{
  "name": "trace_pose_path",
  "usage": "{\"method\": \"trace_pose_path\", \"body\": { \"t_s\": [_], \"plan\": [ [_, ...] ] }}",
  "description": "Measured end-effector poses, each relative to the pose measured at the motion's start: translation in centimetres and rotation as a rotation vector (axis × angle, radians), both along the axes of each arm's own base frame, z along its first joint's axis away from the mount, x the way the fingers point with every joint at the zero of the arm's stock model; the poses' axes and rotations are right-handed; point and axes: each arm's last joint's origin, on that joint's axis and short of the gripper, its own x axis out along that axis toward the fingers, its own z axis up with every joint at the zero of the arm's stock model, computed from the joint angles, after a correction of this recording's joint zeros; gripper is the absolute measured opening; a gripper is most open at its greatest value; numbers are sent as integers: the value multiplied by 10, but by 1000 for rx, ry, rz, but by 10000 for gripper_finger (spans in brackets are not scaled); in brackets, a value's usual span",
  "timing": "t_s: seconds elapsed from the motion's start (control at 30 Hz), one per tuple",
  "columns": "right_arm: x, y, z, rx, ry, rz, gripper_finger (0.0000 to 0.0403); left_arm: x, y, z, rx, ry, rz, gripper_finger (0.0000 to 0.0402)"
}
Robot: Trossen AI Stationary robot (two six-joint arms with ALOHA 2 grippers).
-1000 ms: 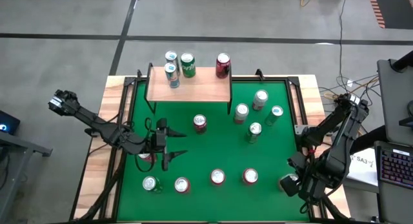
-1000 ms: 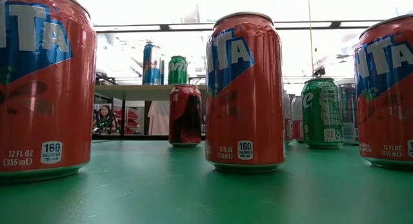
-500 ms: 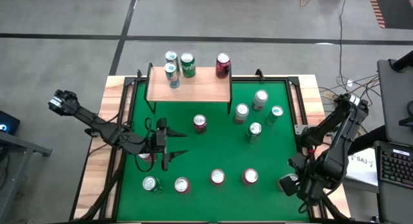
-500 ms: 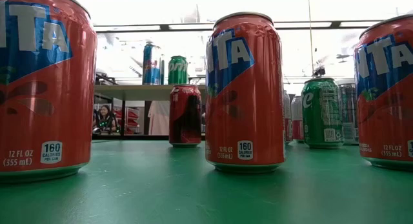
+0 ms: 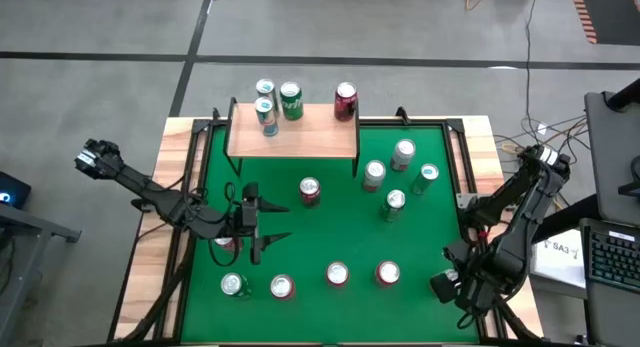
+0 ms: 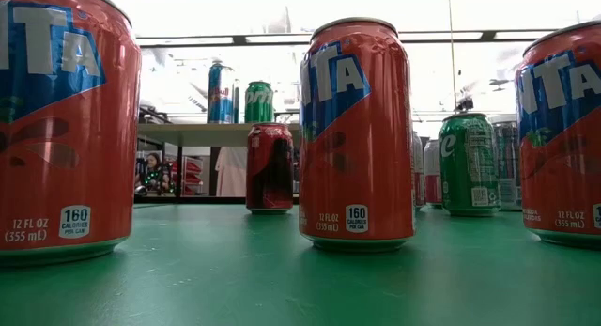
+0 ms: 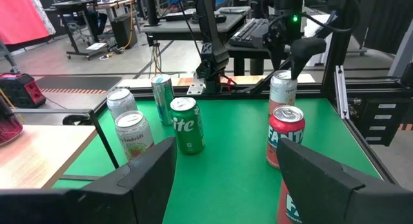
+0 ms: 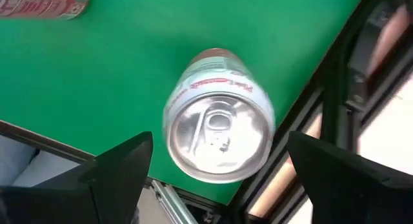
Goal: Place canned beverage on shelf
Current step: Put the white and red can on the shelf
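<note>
Left gripper: over the left half of the green table, jaws spread apart, nothing between them; a red can stands just beside the arm.
Shelf: at the far left of the table, a light-wood board on thin black legs; it carries two blue-and-silver cans and a green can with white script at its far left, and a dark red can at its far right corner.
Front row: orange-red Fanta cans, label reading "12 FL OZ" and "160 CALORIES PER CAN".
Sprite can: green, upright, among the pale cans on the right half of the table.
Right gripper: at the near right corner, jaws wide apart, above a silver-topped can with small red lettering I cannot read; fingers not touching it.
</note>
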Motion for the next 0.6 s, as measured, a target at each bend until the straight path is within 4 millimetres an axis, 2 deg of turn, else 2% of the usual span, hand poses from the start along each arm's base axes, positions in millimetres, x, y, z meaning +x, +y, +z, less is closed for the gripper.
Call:
{"method": "trace_pose_path", "body": {
  "t_s": [0.43,0.6],
  "plan": [
    [-2,-3,-37,-7,6,-6,351,0,0,0,0,-1,0,252],
    [-3,-4,-40,-14,16,-35,326,0,0,0,-1,-1,0,252]
  ]
}}
